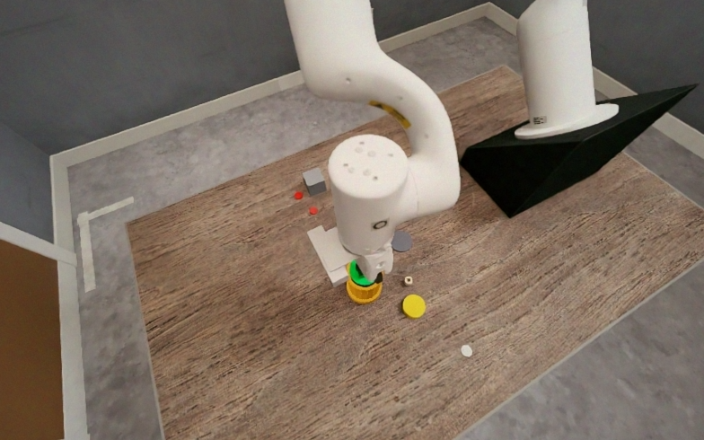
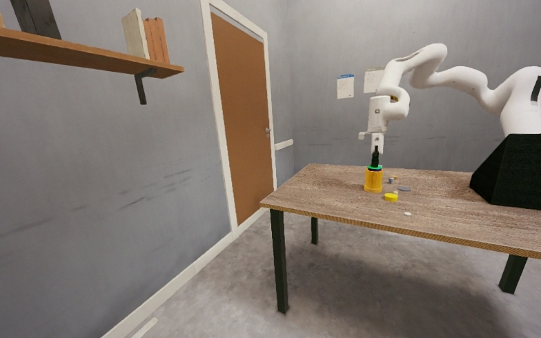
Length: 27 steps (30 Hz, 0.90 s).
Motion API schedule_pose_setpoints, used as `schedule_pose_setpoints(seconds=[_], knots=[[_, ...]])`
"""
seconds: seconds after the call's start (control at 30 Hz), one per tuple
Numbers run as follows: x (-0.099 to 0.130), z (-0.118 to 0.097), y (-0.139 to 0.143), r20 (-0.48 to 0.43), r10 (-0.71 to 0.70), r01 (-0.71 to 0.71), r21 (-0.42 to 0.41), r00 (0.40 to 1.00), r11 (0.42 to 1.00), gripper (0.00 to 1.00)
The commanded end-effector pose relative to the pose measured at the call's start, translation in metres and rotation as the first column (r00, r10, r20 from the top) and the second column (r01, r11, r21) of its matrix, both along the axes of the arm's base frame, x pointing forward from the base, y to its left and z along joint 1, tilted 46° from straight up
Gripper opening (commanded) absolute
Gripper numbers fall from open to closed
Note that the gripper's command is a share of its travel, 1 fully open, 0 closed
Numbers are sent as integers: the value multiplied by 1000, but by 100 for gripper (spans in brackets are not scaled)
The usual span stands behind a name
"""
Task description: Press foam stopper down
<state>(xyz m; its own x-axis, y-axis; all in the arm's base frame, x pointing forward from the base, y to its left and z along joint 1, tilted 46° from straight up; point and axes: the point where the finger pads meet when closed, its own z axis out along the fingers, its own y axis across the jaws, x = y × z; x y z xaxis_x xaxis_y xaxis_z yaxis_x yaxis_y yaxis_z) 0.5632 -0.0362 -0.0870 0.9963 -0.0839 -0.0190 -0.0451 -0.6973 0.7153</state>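
A yellow jar (image 1: 364,293) stands upright on the wooden table; it also shows in the exterior view (image 2: 373,180). A green foam stopper (image 1: 357,274) (image 2: 374,167) sits in its mouth and rises a little above the rim. My gripper (image 1: 376,277) is shut and empty. It points straight down with its dark fingertips (image 2: 375,161) on the top of the stopper. The wrist hides part of the stopper in the top view.
A yellow disc (image 1: 413,305), a small cream bead (image 1: 409,280), a grey disc (image 1: 401,241) and a white disc (image 1: 466,350) lie right of the jar. A grey cube (image 1: 313,180) and two red dots (image 1: 305,202) lie behind. The black robot base (image 1: 566,150) stands at the back right.
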Motion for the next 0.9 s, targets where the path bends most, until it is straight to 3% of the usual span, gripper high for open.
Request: schedule_pose_setpoints(seconds=[0.0,0.87], knots=[[1,0,0,1,1,-1,0,1000,1000,0],[0,-8,-8,1,1,-1,0,1000,1000,0]])
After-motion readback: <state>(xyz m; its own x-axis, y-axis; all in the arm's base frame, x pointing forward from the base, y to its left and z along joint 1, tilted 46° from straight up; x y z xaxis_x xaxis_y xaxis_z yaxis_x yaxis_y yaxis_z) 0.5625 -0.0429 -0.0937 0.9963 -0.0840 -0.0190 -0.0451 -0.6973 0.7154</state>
